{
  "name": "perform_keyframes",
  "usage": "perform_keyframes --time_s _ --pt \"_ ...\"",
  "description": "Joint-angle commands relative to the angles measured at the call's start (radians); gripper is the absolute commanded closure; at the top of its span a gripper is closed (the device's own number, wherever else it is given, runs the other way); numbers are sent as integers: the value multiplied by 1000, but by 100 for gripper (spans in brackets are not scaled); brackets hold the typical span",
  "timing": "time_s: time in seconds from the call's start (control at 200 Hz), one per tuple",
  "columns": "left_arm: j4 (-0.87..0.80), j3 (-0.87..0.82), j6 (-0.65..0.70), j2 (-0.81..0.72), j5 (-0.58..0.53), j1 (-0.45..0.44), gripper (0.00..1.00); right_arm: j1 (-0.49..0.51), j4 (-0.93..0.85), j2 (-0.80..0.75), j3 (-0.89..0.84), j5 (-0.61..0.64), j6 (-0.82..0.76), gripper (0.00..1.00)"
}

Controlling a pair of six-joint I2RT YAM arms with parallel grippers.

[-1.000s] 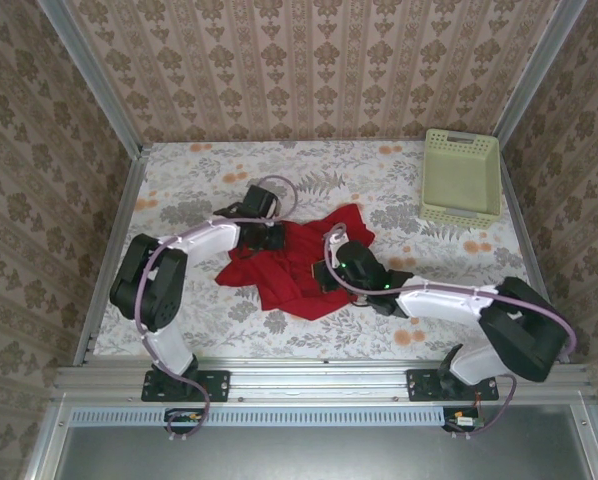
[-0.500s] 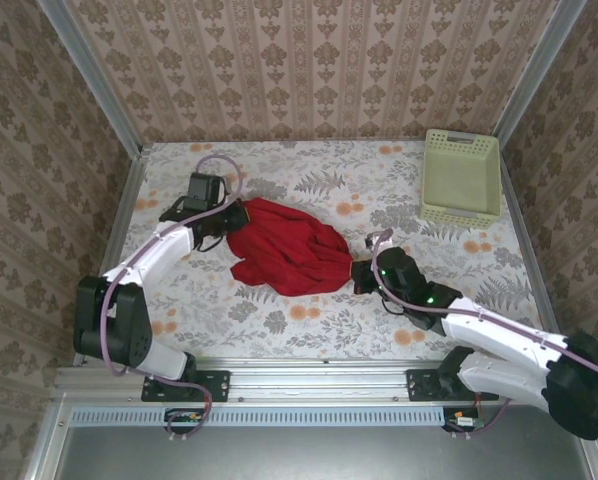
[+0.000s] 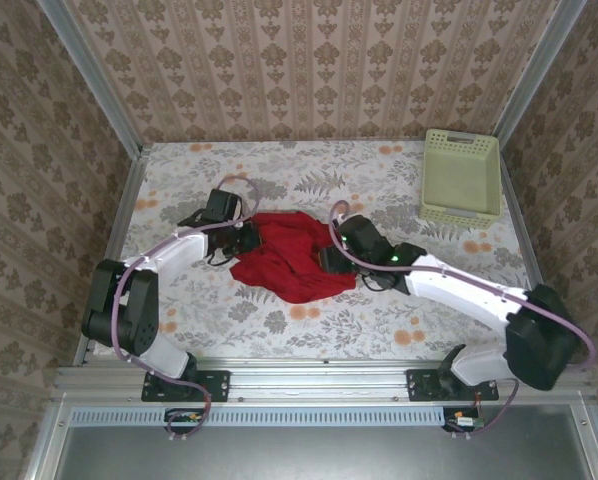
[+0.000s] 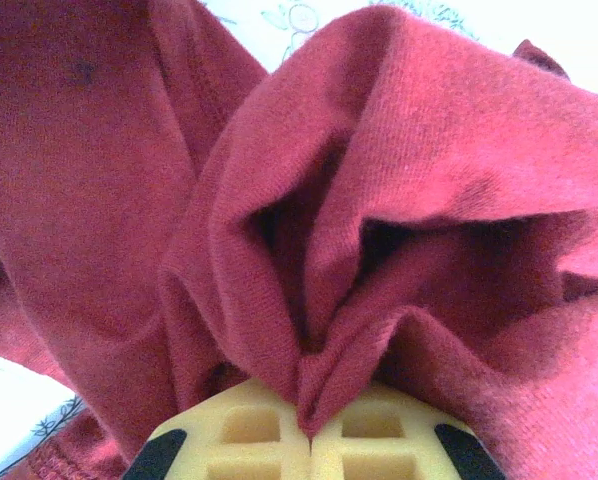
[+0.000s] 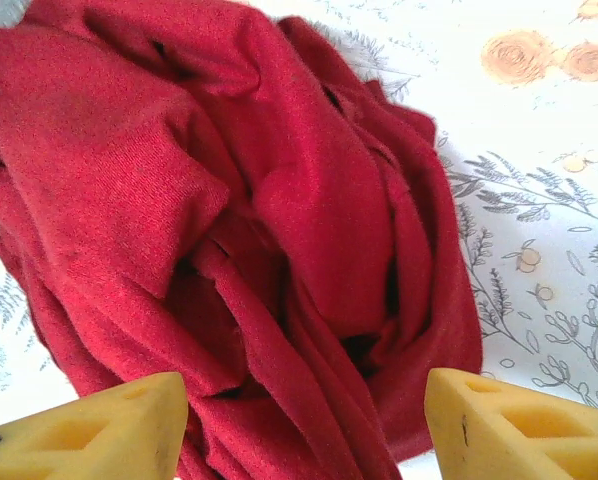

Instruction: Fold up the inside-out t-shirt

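The red t-shirt (image 3: 291,256) lies bunched in a crumpled heap at the middle of the table. My left gripper (image 3: 247,236) is at its left edge, shut on a pinched fold of the red t-shirt (image 4: 379,200), with cloth squeezed between the yellow fingers (image 4: 239,430). My right gripper (image 3: 329,258) is at the heap's right side, open. Its yellow fingertips (image 5: 499,425) stand wide apart over the rumpled t-shirt (image 5: 229,200), with nothing held between them.
A pale green basket (image 3: 462,176) stands at the back right corner of the flower-patterned table (image 3: 379,190). Patterned walls close in the back and both sides. Bare table shows in front of the heap and at the back left.
The right gripper let go of the shirt and swung back and left to the heap's right side. The left gripper moved right and nearer, and the stretched cloth bunched up.
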Motion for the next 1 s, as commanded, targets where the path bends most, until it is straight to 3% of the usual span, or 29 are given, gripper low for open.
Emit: perform_keyframes --time_s 0.0,0.165,0.21,0.28,0.35,0.57,0.675,0.77,0.87,0.995 --pt "10 -20 -1 -30 9 -2 100 10 -121 138 71 25 -44 35" --pt "7 -17 0 -38 13 2 100 11 -137 277 167 5 -48 49" --pt "4 -15 2 -41 12 8 100 12 -140 294 182 9 -53 59" --pt "-3 -13 2 -48 9 24 100 14 -165 282 211 42 -58 86" --pt "-12 -11 -3 -58 8 57 100 21 -192 214 227 73 -84 100" --pt "-83 13 -21 -100 -29 192 100 13 -191 -146 138 68 -117 100" --pt "-107 24 -20 -93 -42 231 100 -33 -88 -299 -12 -53 -47 100" --pt "-151 55 6 -57 -44 215 100 -61 42 -338 -159 -118 44 100" --pt "-230 86 55 -50 -54 136 78 -61 210 -296 -278 -170 120 100" --pt "-292 47 86 -184 -163 -31 49 -56 292 -249 -315 -179 157 100"
